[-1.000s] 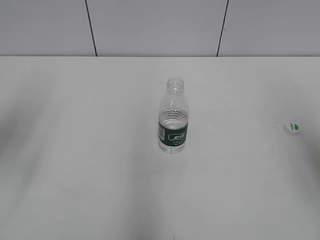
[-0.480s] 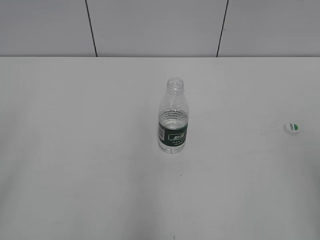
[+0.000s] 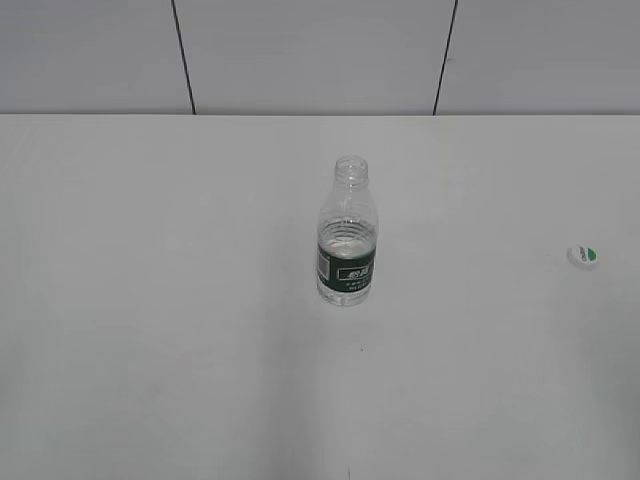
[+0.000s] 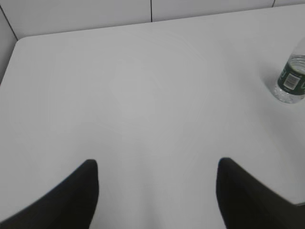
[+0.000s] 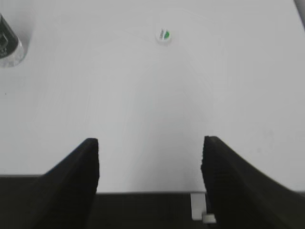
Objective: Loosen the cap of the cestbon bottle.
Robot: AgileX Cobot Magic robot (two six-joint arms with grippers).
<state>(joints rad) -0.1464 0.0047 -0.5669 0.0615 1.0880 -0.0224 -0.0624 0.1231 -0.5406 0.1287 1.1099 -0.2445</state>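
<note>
The cestbon bottle point(image 3: 347, 236) stands upright at the middle of the white table, its neck open with no cap on it. It also shows in the left wrist view point(image 4: 291, 81) and at the left edge of the right wrist view point(image 5: 8, 47). The cap point(image 3: 583, 256) lies on the table at the far right, green mark up, also in the right wrist view point(image 5: 164, 35). My left gripper point(image 4: 157, 164) is open and empty over bare table, well left of the bottle. My right gripper point(image 5: 151, 141) is open and empty at the table's front edge, well short of the cap. Neither gripper shows in the exterior view.
The white table point(image 3: 150, 300) ends at a grey panelled wall point(image 3: 300, 50) at the back. Its near edge shows in the right wrist view point(image 5: 147, 192), with dark space below it. The table's rounded far left corner shows in the left wrist view point(image 4: 21, 40).
The bottle has not moved. The shadows on the table's left and lower parts have faded. The cap has not moved either.
</note>
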